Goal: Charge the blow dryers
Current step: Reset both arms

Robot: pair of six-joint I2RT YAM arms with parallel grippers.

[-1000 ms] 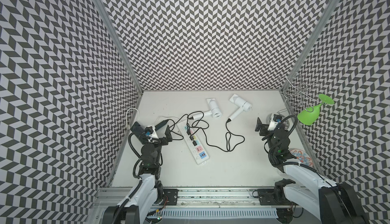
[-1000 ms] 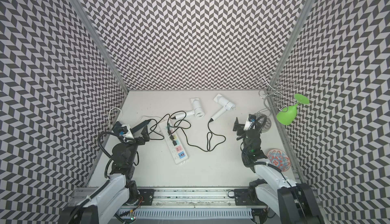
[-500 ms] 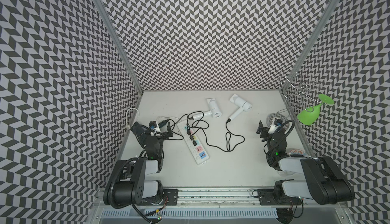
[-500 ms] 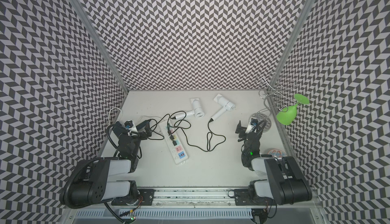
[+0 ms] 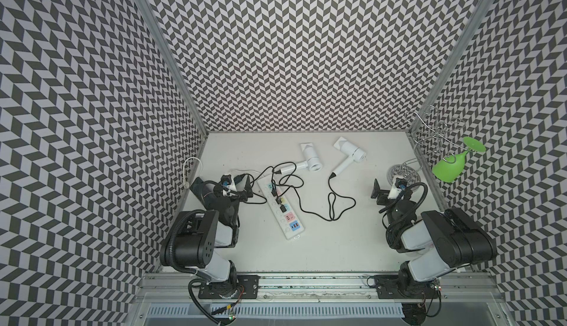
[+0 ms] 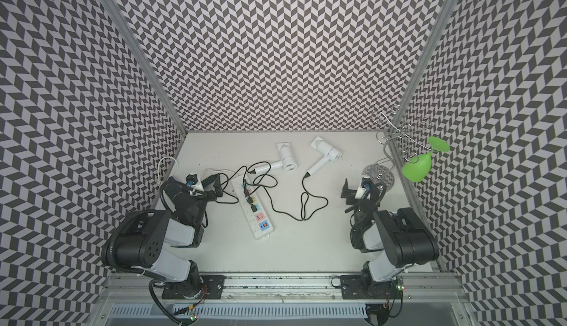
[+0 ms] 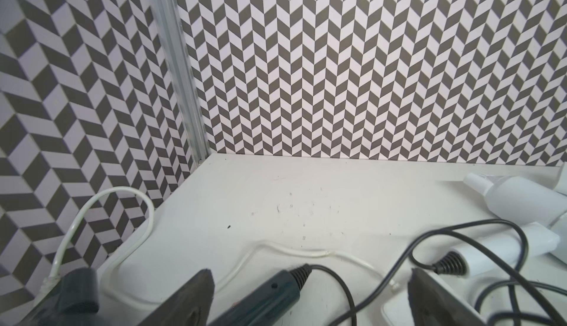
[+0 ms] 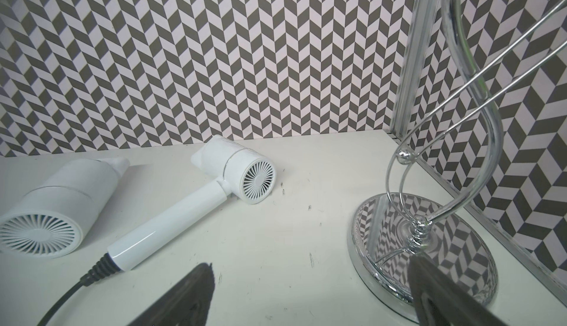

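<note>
Two white blow dryers (image 5: 311, 161) (image 5: 349, 154) lie at the back of the table, seen in both top views. Their black cords run to black plugs seated in the long white power strip (image 5: 282, 209). A dark blow dryer (image 7: 270, 293) lies under my left gripper (image 7: 310, 296), its handle on the table between the wide-open fingers and touched by neither. In a top view this gripper (image 5: 228, 190) sits left of the strip. My right gripper (image 8: 310, 290) is open and empty, low over bare table, right of the nearer white dryer (image 8: 239, 174).
A chrome glass rack (image 5: 429, 131) stands at the back right with a green wine glass (image 5: 451, 166) hanging from it. Its mirrored base (image 8: 429, 247) is beside my right gripper's outer finger. The strip's white cable (image 5: 190, 168) loops against the left wall.
Both arms' elbows have swung forward, from behind the front rail to over the table's front part. The grippers have come down a little and stayed open. The dryers, cords and strip have not moved.
</note>
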